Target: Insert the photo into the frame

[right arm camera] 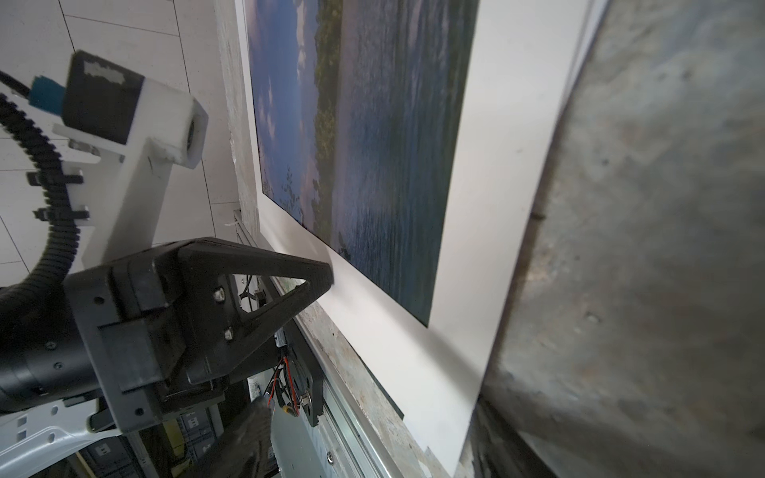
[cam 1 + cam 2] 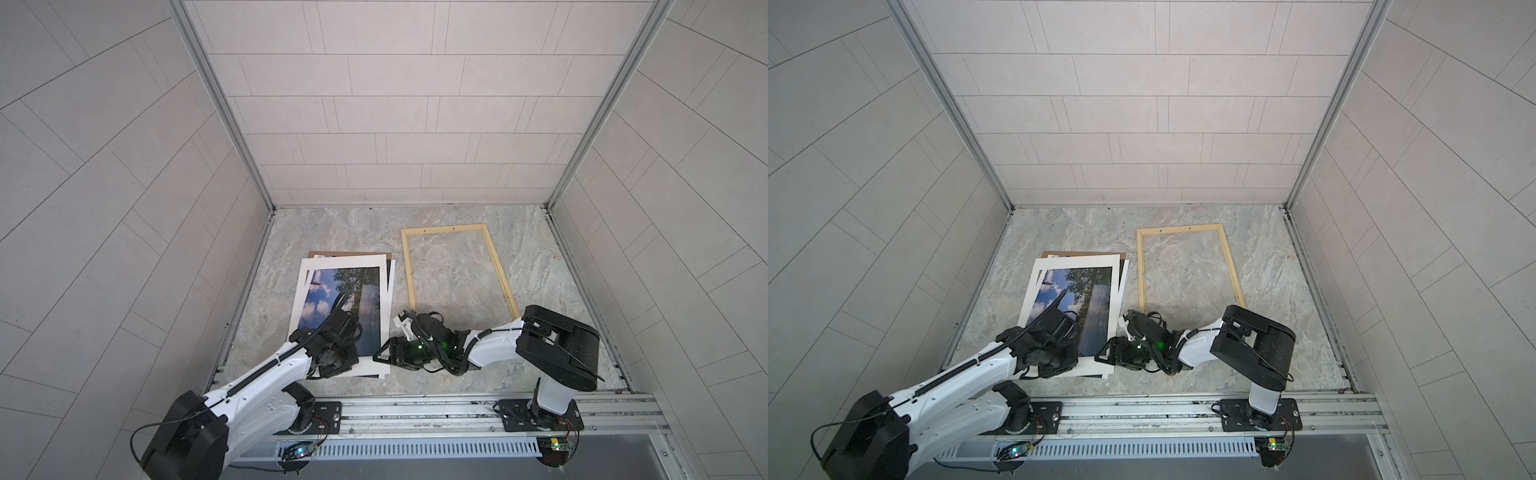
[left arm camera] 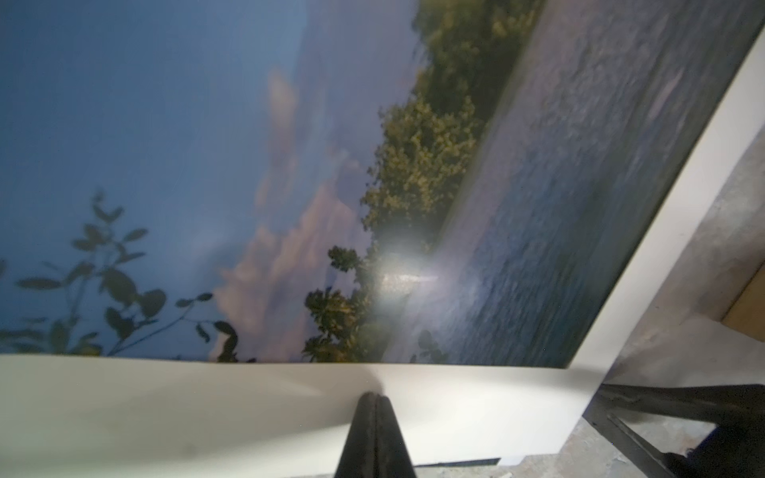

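Though overhead-hidden, left hand [image 3: 374,400] on photo [image 3: 538,198].

Tabletop [image 2: 357,232] free beyond frame [image 2: 442,228], right claw [image 2: 381,356] beside photo [image 2: 357,291]

Brown board [image 2: 361,252]: only far strip shows, rest under the photo [image 2: 332,286] and white sheets. Left arm covers photo's near end in both top views; left wrist view has it blurred, glare-spotted, cropped. Frame [image 2: 409,270] near end hidden behind right arm. Left gripper [image 3: 374,399] buried under its wrist from above. Right gripper [image 2: 380,355] fingers just dark blurs in right wrist view.
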Controlling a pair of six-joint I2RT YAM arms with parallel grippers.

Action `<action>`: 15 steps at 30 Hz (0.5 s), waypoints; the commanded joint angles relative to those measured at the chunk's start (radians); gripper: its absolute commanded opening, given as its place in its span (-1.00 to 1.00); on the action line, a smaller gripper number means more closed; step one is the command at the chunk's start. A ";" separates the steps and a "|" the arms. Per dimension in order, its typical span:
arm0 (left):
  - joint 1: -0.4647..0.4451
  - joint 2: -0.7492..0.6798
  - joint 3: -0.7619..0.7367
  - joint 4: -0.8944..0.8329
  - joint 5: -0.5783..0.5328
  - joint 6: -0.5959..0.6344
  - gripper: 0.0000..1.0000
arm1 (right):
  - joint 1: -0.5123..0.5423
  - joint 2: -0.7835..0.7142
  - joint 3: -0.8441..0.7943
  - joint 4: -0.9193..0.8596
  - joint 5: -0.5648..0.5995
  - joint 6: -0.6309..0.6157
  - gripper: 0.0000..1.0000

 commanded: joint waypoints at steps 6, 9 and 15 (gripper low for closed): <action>-0.015 0.037 -0.039 0.024 0.027 -0.008 -0.99 | -0.006 -0.059 0.019 0.007 -0.001 0.015 0.43; -0.016 0.035 -0.044 0.026 0.027 -0.008 -0.99 | -0.016 -0.055 0.015 0.053 -0.008 0.031 0.40; -0.015 0.024 -0.049 0.027 0.027 -0.012 -0.99 | -0.019 -0.066 0.015 0.106 -0.012 0.054 0.35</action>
